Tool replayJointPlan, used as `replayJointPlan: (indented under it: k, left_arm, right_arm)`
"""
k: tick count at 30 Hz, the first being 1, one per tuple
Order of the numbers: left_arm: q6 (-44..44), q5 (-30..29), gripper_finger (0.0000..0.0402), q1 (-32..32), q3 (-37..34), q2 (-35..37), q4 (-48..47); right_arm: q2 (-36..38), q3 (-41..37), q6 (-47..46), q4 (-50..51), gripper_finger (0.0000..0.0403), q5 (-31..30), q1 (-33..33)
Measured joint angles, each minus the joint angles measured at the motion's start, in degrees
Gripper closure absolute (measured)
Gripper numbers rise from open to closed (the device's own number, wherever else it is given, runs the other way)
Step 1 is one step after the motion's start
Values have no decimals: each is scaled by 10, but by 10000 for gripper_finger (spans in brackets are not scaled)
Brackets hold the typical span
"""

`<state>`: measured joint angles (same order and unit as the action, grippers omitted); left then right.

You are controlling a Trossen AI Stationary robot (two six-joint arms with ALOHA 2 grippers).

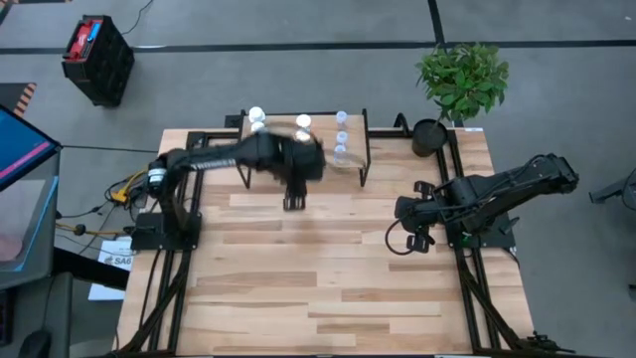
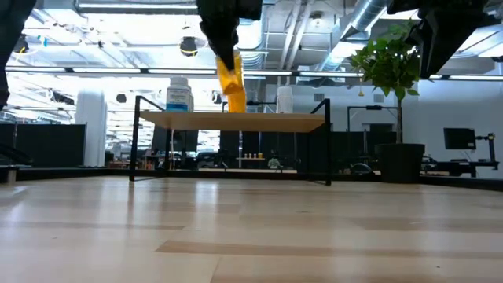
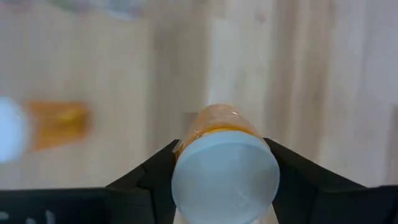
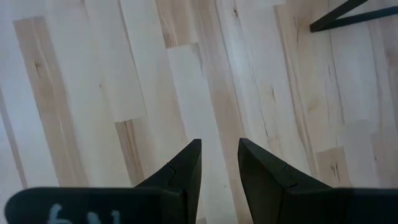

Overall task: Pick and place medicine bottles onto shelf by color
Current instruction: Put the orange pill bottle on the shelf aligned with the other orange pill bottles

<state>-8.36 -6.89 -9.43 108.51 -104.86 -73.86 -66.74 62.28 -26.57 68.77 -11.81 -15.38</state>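
My left gripper (image 1: 293, 199) is shut on an orange medicine bottle (image 3: 224, 168) with a white cap. It holds the bottle up in front of the shelf (image 2: 236, 119), above the level of the shelf's top. White bottles (image 1: 256, 117) (image 1: 303, 124) and clear bluish ones (image 1: 341, 139) stand on the shelf. Another orange bottle (image 3: 56, 124) stands upright on the shelf, blurred. My right gripper (image 4: 217, 162) hangs partly open over bare table at the right. My left gripper pinches the orange bottle between its two fingers (image 3: 155, 177), at the cap end (image 3: 186, 140). The fingers come from above, slanting down. The bottle (image 2: 230, 79) hangs below them, tilted and lifted clear of the table.
A potted plant (image 1: 462, 80) stands at the table's far right corner, beside the shelf. The shelf's thin black legs (image 2: 328, 141) reach down to the table. Bare planks (image 1: 328, 268) cover the middle and near part.
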Motion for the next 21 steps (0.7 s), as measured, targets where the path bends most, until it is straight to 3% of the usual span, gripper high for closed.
replayJointPlan:
  k: [8,21]
  left_arm:
    - [-35,27,229,-85,32,-1,37]
    - [-40,32,224,-117,26,-3,42]
  right_arm:
    - [0,0,1,0,276,0,0]
    - [0,0,2,3,276,1,0]
